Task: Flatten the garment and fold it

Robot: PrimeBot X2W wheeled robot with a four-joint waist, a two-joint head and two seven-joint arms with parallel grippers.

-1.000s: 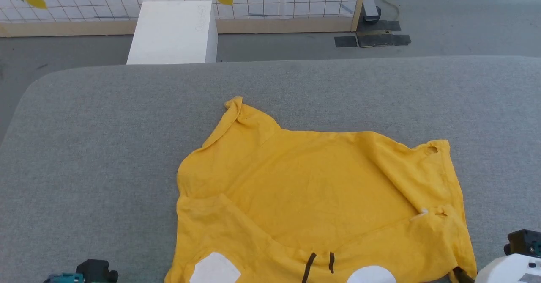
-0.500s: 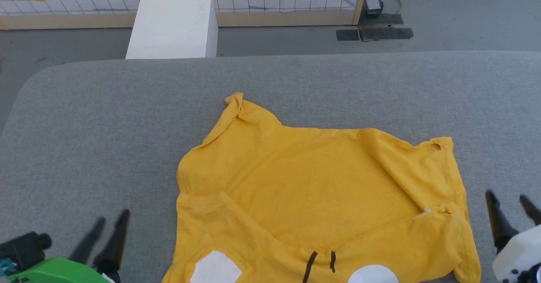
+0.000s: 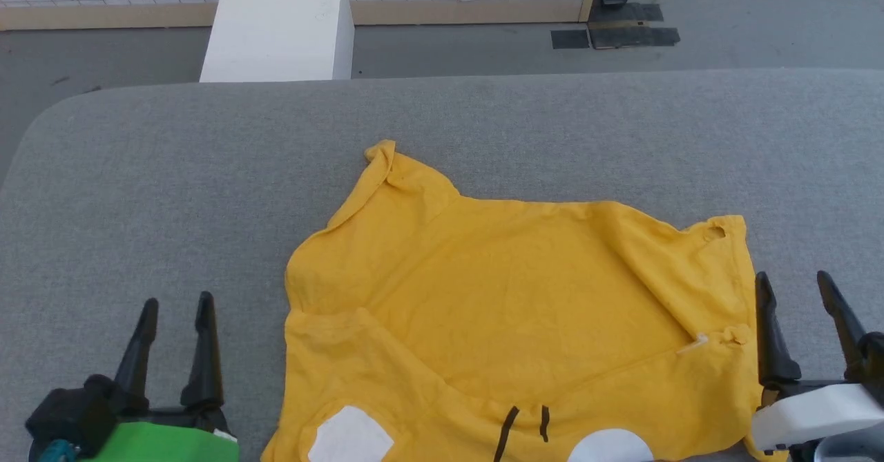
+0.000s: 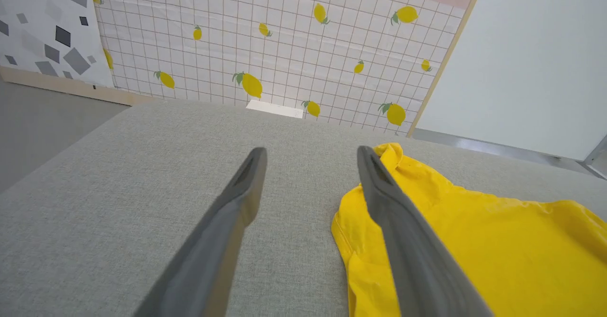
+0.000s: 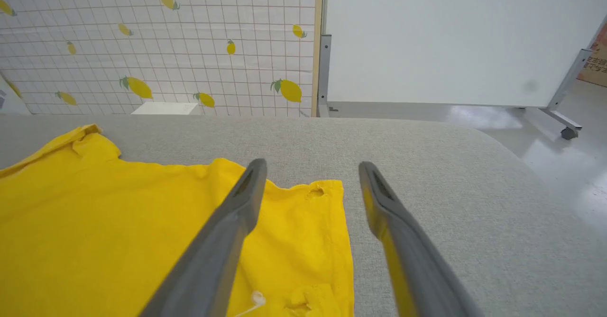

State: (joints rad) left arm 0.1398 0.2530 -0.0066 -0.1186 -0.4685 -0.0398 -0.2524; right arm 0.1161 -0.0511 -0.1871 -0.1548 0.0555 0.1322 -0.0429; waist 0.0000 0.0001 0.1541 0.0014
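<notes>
Head view: the garment (image 3: 511, 310) runs off the frame at 6 o'clock, cropping both white patches (image 3: 351, 438) and one dark stroke (image 3: 505, 434). Left wrist view: a finger (image 4: 408, 241) hides part of the garment's edge; the cloth leaves the frame between 3 and 6 o'clock.

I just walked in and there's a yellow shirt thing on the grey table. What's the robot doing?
A two-armed robot is working on the yellow garment, which lies spread out on the grey table. Neither tool holds it: the left tool is open over bare table beside the garment's left side, and the right tool is open at its right edge. The garment is mostly flat but wrinkled, with flaps turned over along its sides, and it is not folded yet.
</notes>
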